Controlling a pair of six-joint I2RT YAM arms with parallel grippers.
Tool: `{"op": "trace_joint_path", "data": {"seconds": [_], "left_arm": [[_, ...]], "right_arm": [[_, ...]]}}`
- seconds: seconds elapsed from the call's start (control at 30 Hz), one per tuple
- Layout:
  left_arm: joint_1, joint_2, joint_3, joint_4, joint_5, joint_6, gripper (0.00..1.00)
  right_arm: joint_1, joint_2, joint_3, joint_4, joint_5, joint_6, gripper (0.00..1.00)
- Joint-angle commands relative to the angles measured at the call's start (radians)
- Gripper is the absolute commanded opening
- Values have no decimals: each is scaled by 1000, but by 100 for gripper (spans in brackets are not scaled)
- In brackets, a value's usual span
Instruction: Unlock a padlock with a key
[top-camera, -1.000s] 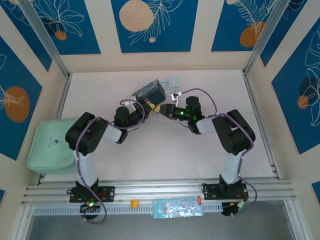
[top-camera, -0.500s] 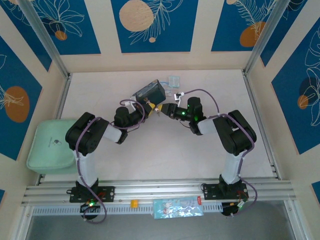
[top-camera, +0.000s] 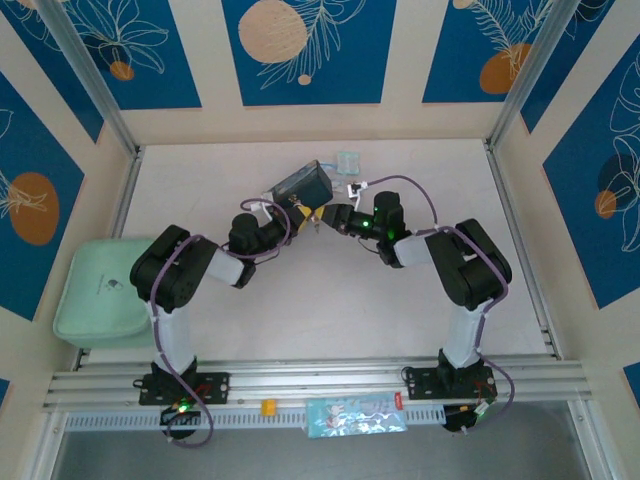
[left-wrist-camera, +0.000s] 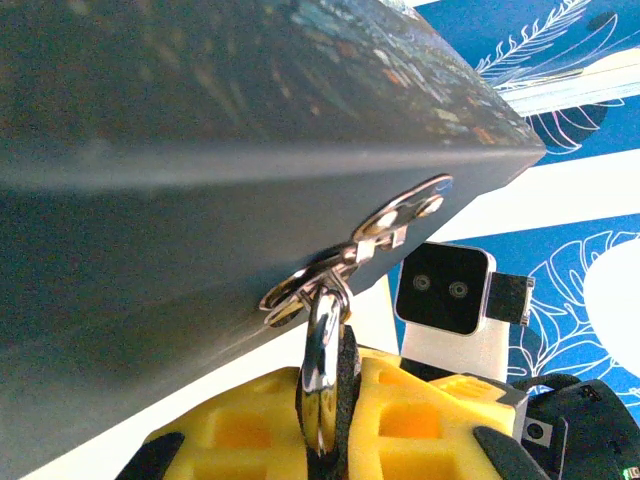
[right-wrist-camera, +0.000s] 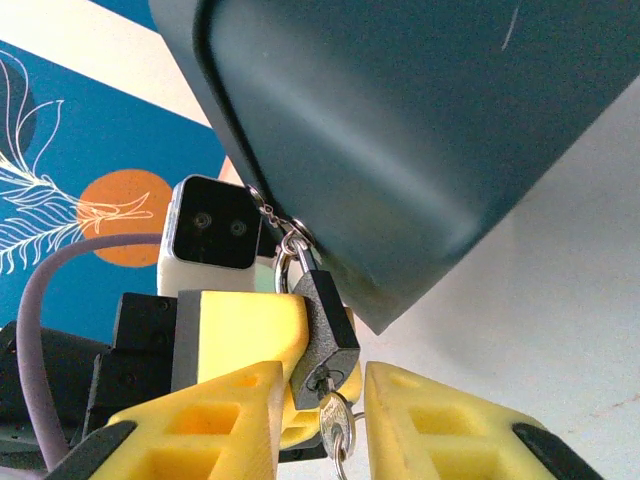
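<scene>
Your left gripper is clamped tight on the padlock, hanging under the tin's hasp at lower centre, and the key sticks straight down from it between your right gripper's parted, empty jaws.

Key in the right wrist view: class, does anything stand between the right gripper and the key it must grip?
Nothing visible does. The key hangs from the underside of the padlock, in the open gap between the two yellow fingers of the right gripper, and neither finger visibly touches it.
</scene>
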Motion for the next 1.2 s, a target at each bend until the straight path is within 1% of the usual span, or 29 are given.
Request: {"op": "trace_joint_path", "data": {"seconds": [0.0, 0.57, 0.6, 0.87, 1.0, 1.17], "left_arm": [[-11, -39, 2, 61, 14, -10, 0], [-11, -46, 3, 64, 11, -12, 0], [-11, -47, 3, 64, 11, -11, 0], [-12, -55, 6, 52, 13, -7, 0], [-15, -58, 6, 48, 14, -2, 0], [-21, -53, 11, 49, 19, -4, 0]], "right_arm": [[12, 21, 17, 26, -25, 9, 28], [15, 57, -34, 126, -44, 100, 27], [14, 56, -37, 132, -45, 105, 26], [4, 89, -29, 222, -61, 187, 4], [6, 109, -26, 288, -64, 245, 0], [8, 119, -16, 313, -64, 262, 0]]}}
